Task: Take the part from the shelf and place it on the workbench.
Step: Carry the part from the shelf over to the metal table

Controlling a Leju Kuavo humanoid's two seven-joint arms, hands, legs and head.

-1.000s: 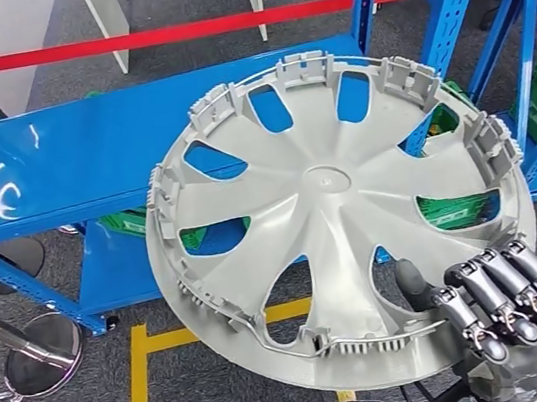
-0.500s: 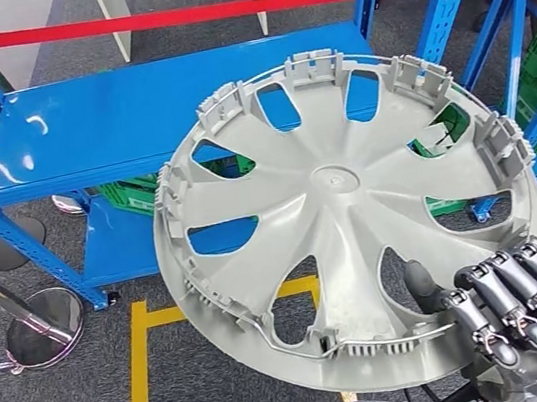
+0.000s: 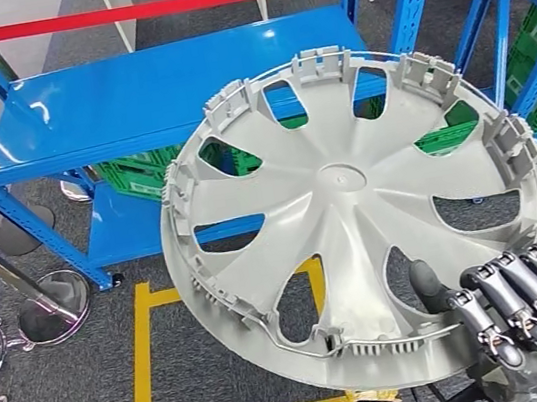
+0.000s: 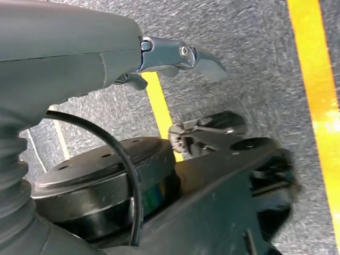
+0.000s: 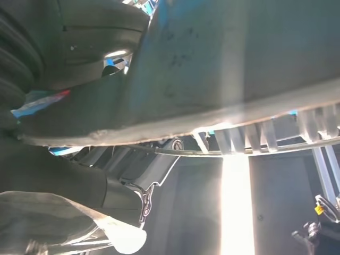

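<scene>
One part in play: the grey wheel cover [image 3: 352, 219], held up in front of me, inner face toward the head camera, tilted so its far edge sits higher than the near edge. My right hand [image 3: 524, 319] grips it at the near right rim; dark fingers [image 3: 506, 302] curl over the inside of the rim beside one of the spoke openings. From the right wrist camera I see the cover's rim [image 5: 240, 106] close across the frame, with its clips and wire ring along the edge.

My left hand [image 4: 120, 58] hangs low over grey carpet [image 4: 256, 69] with yellow floor tape [image 4: 316, 90]; I can see one finger [image 4: 180, 53] stretched out, and nothing in the hand as far as this angle shows, but I cannot tell whether the hand is open or closed.

Beyond the cover stands the blue shelf [image 3: 143, 98], green crates [image 3: 139, 170] on its lower level. Red barrier tape [image 3: 145, 10] runs behind it. A chrome stanchion base [image 3: 55, 299] sits on the carpet to the left.
</scene>
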